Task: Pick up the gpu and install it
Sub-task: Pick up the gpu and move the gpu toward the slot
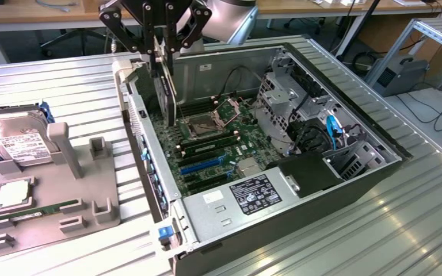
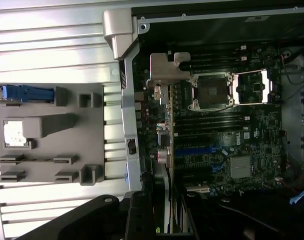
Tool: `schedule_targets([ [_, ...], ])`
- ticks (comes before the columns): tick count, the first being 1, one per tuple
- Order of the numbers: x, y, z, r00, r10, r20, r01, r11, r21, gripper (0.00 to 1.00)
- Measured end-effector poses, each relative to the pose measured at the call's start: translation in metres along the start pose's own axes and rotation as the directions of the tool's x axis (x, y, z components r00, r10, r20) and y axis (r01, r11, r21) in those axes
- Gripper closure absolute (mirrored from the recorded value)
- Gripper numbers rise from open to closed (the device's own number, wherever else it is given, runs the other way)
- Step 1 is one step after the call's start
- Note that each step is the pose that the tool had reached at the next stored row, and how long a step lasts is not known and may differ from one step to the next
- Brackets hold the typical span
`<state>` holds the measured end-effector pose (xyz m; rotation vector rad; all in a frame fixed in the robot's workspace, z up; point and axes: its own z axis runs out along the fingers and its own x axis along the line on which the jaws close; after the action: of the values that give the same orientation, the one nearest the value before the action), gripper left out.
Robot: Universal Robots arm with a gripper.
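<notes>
Gripper [image 1: 164, 53] was clenched on the upper edge of the gpu [image 1: 167, 98], holding the card upright and edge-down above the motherboard [image 1: 213, 149] inside the open computer case [image 1: 229, 63], still turned crosswise to the slots.

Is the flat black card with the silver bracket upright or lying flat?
Upright: the flat black gpu hangs on edge from the gripper over the open metal computer case.
</notes>
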<state>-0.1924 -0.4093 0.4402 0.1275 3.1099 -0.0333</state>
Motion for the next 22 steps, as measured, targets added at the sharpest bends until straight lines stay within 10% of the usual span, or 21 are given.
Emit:
schedule_targets([
  [22, -0.027, 0.0022, 0.0010, 1.0000, 0.000, 0.0000, 0.000, 1.0000, 0.0001, 0.73],
])
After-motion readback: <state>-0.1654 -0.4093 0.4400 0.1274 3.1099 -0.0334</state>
